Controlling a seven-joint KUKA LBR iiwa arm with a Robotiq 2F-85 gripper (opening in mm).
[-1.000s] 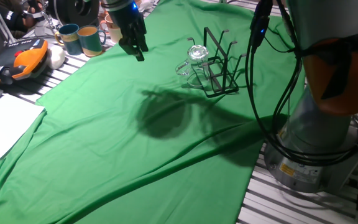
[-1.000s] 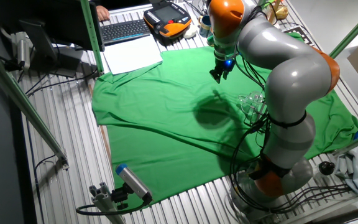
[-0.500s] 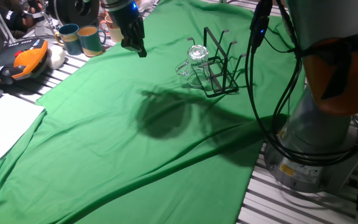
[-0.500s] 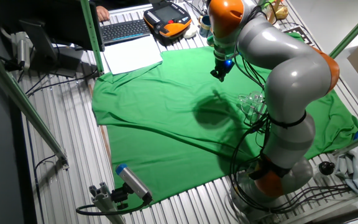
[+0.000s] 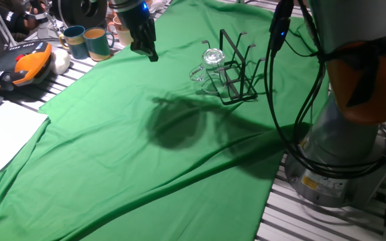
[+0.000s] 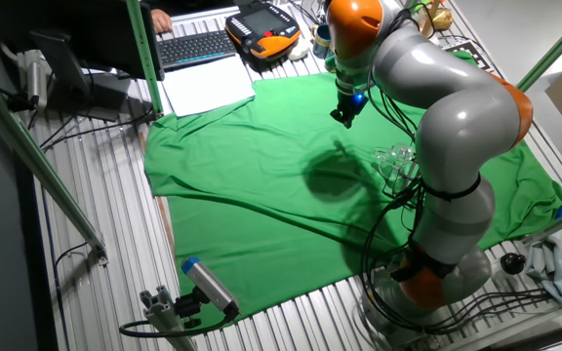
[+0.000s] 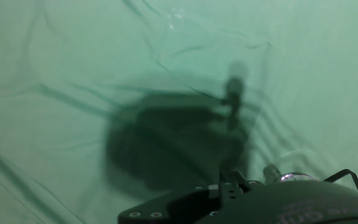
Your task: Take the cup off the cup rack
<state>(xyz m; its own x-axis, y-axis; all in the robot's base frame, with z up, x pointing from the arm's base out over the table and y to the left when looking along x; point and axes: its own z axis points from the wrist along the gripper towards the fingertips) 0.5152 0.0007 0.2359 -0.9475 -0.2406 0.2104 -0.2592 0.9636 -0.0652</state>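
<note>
My tool hangs above the far part of the green cloth covering the surface. The clear cup sits to its right, well apart.

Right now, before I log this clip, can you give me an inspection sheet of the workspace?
Surface: wrinkled green cloth over a slatted table.
Job's things: small clear glass mug on the black thin-wire rack.
Clutter: two teal-and-tan ceramic mugs, an orange-and-black handheld pendant, a white paper sheet.
Gripper: gripper in the air, apart from the mug, holding nothing; shut.
Cables: black cables hanging along the arm.
Surroundings: keyboard.
</note>
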